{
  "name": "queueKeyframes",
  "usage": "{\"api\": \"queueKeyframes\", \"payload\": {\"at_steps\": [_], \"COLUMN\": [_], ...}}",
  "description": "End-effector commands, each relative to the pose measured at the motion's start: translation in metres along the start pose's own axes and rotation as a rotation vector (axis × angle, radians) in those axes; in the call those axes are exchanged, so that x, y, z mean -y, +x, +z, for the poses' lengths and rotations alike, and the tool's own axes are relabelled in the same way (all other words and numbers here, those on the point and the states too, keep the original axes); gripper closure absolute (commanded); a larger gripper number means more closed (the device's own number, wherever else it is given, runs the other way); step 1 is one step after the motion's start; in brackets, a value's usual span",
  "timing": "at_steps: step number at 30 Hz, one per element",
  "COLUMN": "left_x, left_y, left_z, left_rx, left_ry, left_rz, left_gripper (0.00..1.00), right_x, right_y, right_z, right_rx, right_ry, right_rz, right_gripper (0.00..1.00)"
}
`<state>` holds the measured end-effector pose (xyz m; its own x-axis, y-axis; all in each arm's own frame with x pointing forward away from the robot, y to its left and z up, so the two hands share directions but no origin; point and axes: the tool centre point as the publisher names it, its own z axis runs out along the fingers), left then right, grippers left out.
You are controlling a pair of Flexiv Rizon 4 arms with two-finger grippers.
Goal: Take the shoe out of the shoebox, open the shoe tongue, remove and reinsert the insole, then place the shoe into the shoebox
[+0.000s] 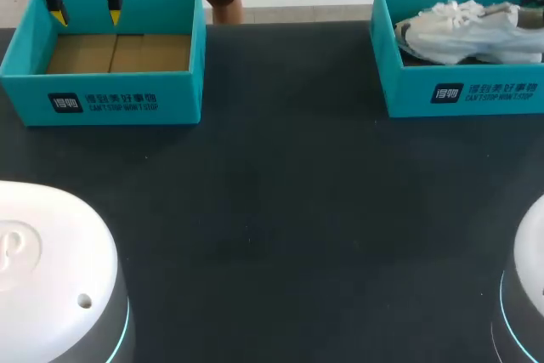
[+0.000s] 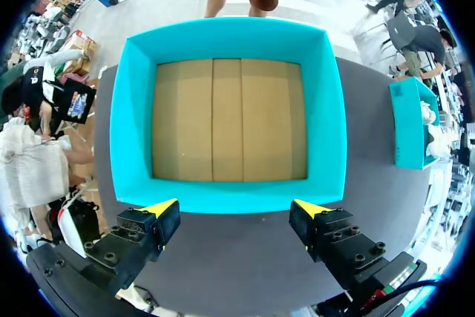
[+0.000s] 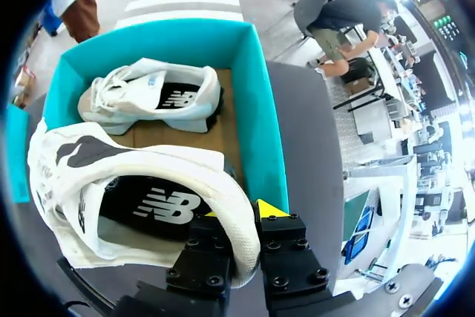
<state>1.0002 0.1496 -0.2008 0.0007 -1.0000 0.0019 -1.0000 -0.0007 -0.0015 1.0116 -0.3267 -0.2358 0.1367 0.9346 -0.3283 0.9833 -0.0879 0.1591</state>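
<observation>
The dark matte table (image 1: 272, 210) carries two open shoeboxes, well apart, at its far corners. The empty teal cardboard shoebox (image 1: 102, 99) sits on the left. The left wrist view looks straight down into this box (image 2: 230, 38), showing smooth teal walls and a plain brown floor of flat cardboard flaps.

The second teal shoebox (image 1: 463, 95) sits on the right. In the head view it holds a pale heap of white trainer and laces, and I cannot separate individual shoes there. The right wrist view does separate them. Inside that box (image 3: 256, 109), a white lace-up trainer (image 3: 148, 98) lies on its side on the cardboard floor. A second white trainer with a black insole (image 3: 133, 157) is much nearer the camera, its opening facing the lens and its upper overlapping the box's near wall. Whether it is clear of the box, I cannot tell.

The left gripper (image 1: 86, 16) hangs above the empty box's far side with its fingers spread wide and touching nothing. From its own wrist, the left gripper (image 2: 236, 209) brackets the box's near wall.

The right gripper (image 3: 241, 213) pinches the nearer trainer's padded heel collar, with one finger inside the shoe and one outside.
</observation>
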Motion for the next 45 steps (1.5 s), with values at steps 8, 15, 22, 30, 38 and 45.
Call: {"api": "queueKeyframes", "payload": {"at_steps": [8, 15, 22, 30, 38, 45], "left_x": [0.0, 0.0, 0.0, 0.0, 0.0, 0.0], "left_y": [0.0, 0.0, 0.0, 0.0, 0.0, 0.0], "left_z": [0.0, 0.0, 0.0, 0.0, 0.0, 0.0], "left_rx": [0.001, 0.001, 0.001, 0.001, 0.001, 0.001], "left_ry": [-0.001, -0.001, -0.001, -0.001, -0.001, -0.001], "left_rz": [0.0, 0.0, 0.0, 0.0, 0.0, 0.0], "left_gripper": [0.0, 0.0, 0.0, 0.0, 0.0, 0.0], "right_x": [0.018, 0.016, 0.016, 0.02, 0.075, 0.137], "right_y": [0.016, 0.021, 0.021, 0.024, 0.057, 0.09], "right_z": [-0.11, -0.124, -0.124, -0.129, -0.171, -0.195], "right_rx": [-0.006, -0.041, -0.041, -0.044, -0.046, -0.117], "right_ry": [-0.015, -0.016, -0.016, -0.014, -0.041, -0.026], "right_rz": [-0.029, -0.029, -0.029, -0.034, -0.034, -0.066], "right_gripper": [1.0, 1.0, 1.0, 1.0, 1.0, 1.0]}}
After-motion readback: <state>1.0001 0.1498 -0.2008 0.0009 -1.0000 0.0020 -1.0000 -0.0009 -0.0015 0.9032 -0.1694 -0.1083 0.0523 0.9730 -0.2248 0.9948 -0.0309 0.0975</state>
